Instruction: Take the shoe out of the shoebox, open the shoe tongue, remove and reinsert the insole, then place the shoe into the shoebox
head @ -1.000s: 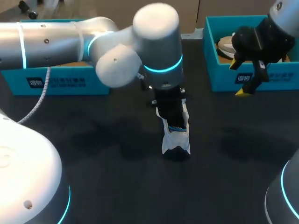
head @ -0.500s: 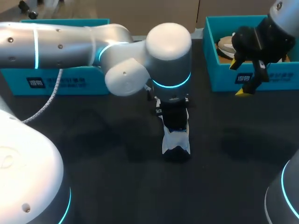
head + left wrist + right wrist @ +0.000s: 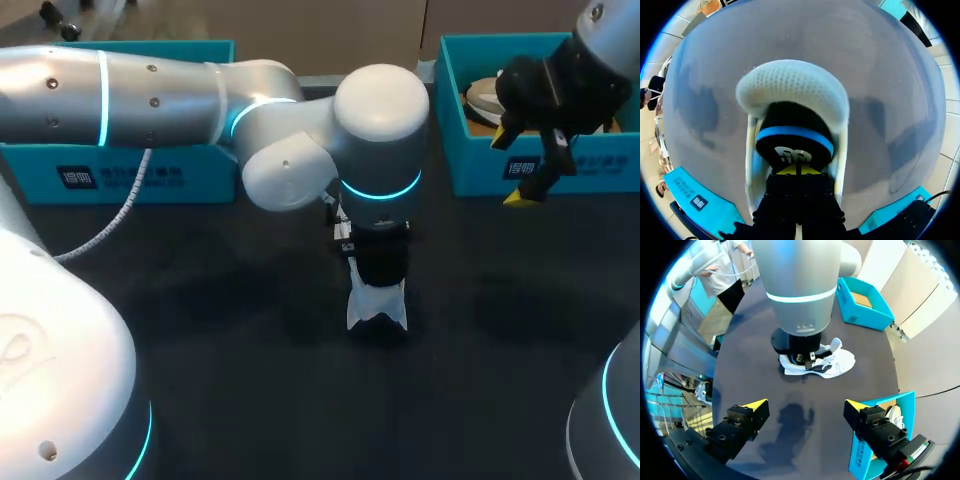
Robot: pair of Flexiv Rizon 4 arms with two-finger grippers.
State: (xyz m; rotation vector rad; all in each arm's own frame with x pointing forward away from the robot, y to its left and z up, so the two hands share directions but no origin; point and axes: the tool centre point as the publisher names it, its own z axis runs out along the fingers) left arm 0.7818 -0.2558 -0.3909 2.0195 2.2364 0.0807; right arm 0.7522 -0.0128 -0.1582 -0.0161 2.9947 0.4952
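- Midway across the table [image 3: 250, 380], between the two teal boxes and touching neither, the shoe [image 3: 377, 305] stands on its sole, already out of its box, with its heel towards the robot's side.
- Down at its opening sits the left gripper [image 3: 797, 170], against a black part [image 3: 795, 142] with a blue band. It may be tongue or insole; I cannot say which. The claw is shut, but I cannot tell whether it has hold of that part, since the contact is hidden.
- Handling, as I judge it: a light shoe, with a soft meshy upper and a stiffer sole. Pulled from one end only, it will likely tip or slide on the dark tabletop, so the heel or a side wall wants steadying. The tongue's free edge and the insole's heel end are the natural places to pinch. Both look floppy and should fold rather than resist.
- The right gripper [image 3: 804, 405] hovers above the table in front of the right shoebox [image 3: 470, 165]. Its claw is spread wide with nothing in it. It is well apart from the shoe, so it is free to come and brace.
- That box holds another shoe [image 3: 483, 97]. The left shoebox [image 3: 150, 175] shows a bare brown floor in the right wrist view, so it is probably this shoe's home.
- Open tabletop lies on every side of the shoe, and the box walls are the nearest edges. The left arm's bulky wrist crowds the space above, so a second approach would best come in low from the right.
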